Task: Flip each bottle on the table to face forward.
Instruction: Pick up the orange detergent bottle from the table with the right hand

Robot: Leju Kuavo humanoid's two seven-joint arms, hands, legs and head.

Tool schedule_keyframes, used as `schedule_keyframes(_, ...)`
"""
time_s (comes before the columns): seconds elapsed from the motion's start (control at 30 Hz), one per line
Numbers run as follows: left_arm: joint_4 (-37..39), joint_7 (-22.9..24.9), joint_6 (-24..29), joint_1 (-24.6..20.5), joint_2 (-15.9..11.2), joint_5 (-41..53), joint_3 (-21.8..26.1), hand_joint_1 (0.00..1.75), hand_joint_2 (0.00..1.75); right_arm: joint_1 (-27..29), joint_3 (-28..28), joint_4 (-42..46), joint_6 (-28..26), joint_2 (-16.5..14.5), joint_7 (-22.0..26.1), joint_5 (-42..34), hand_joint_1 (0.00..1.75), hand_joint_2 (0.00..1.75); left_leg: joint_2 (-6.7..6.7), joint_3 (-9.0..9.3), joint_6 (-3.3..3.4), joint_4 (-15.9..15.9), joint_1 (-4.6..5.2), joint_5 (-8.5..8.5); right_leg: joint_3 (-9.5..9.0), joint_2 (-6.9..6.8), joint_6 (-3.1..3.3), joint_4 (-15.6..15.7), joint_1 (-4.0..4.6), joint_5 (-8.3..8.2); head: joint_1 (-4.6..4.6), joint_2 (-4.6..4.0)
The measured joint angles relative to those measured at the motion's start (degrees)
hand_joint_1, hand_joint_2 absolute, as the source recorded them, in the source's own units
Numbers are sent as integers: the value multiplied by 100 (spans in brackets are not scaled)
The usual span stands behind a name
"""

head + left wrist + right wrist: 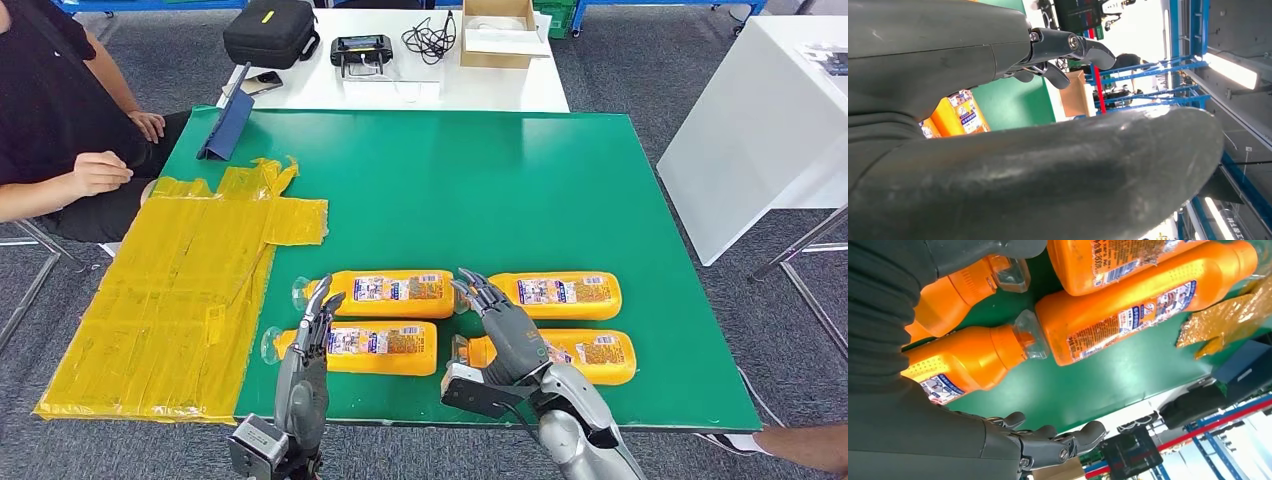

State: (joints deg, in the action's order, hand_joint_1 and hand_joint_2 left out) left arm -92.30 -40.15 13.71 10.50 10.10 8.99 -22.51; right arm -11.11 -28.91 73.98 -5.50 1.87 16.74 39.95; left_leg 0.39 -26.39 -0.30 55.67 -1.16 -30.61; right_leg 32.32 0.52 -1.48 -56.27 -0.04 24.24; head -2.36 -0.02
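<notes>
Four orange bottles with printed labels lie on their sides in two rows on the green table (480, 190), clear caps pointing left. Far left bottle (385, 293), far right bottle (562, 295), near left bottle (375, 347), near right bottle (590, 357). My left hand (312, 335) hovers over the neck end of the near left bottle, fingers straight and apart, holding nothing. My right hand (500, 320) is spread above the neck of the near right bottle, also empty. The right wrist view shows the far left bottle (1128, 315) and far right bottle (958, 365) beyond the fingers (1058, 442).
A yellow taped sheet (180, 300) covers the table's left side. A person (60, 120) sits at the far left corner beside a blue folder (225, 125). Behind stands a white table (500, 85) with a black case, controller and cardboard box. Another white table (760, 120) is right.
</notes>
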Motion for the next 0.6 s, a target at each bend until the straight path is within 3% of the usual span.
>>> schedule_keyframes(0.27, 50, 0, -28, -33, 0, 15, 4, 0, 0, -456, -438, -496, 535, -119, 15, -98, 0, 175, 1, 0, 0, -1, -1, 1, 0, 0, 0, -1, 1, 0, 0, 0)
schedule_keyframes(0.6, 94, 0, -42, -58, 0, 21, 9, 0, 0, -748, -861, -969, 625, -389, 9, -103, 0, 175, -1, 1, -2, 0, 0, 2, 0, 0, 0, -2, 0, 0, 0, 0)
